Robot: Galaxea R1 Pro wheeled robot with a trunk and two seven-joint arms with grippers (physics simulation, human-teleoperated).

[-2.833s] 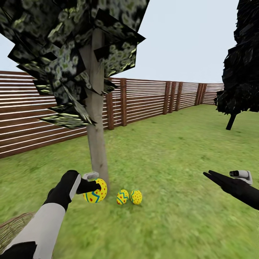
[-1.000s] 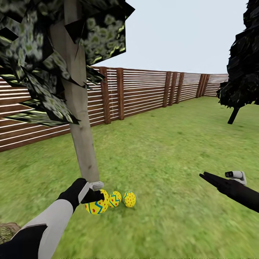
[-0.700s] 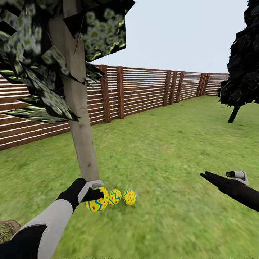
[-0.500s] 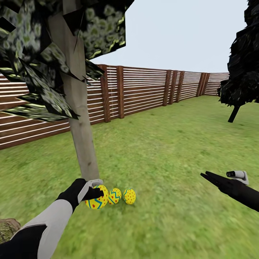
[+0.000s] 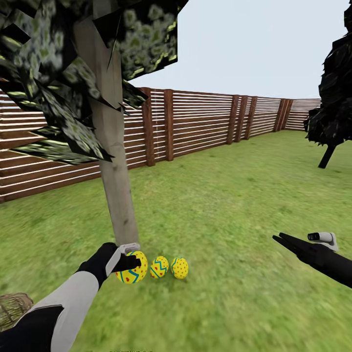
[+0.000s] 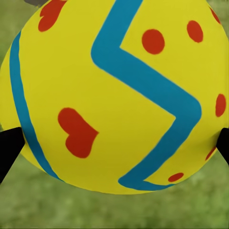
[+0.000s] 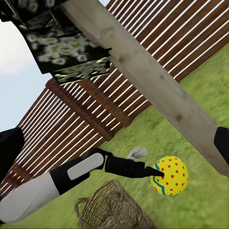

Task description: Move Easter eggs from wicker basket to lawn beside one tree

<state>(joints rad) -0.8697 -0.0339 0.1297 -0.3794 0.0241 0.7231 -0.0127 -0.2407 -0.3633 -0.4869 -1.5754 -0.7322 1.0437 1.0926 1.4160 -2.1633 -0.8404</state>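
Two yellow Easter eggs lie in a row at the foot of the tree (image 5: 115, 161) on the lawn (image 5: 230, 210). My left gripper (image 5: 131, 260) is shut on a third egg (image 5: 133, 269), held above the grass in front of the trunk. The left wrist view shows this egg (image 6: 114, 90) up close, with blue zigzag and red marks, and black fingertips (image 6: 8, 149) at its sides. The other two eggs rest free. My right gripper (image 5: 283, 240) hovers open, far to the right. The wicker basket (image 5: 12, 308) sits at lower left.
A brown slat fence (image 5: 205, 122) runs behind the tree. An all-black tree (image 5: 335, 107) stands far right. The right wrist view shows the held egg (image 7: 169, 175), the trunk (image 7: 157, 88) and the basket (image 7: 112, 207) under my left arm. Open grass stretches to the right.
Since 2.8 s ago my left gripper has brought its egg down and closer to the other two by the trunk. Over the last second only the camera shifted slightly.
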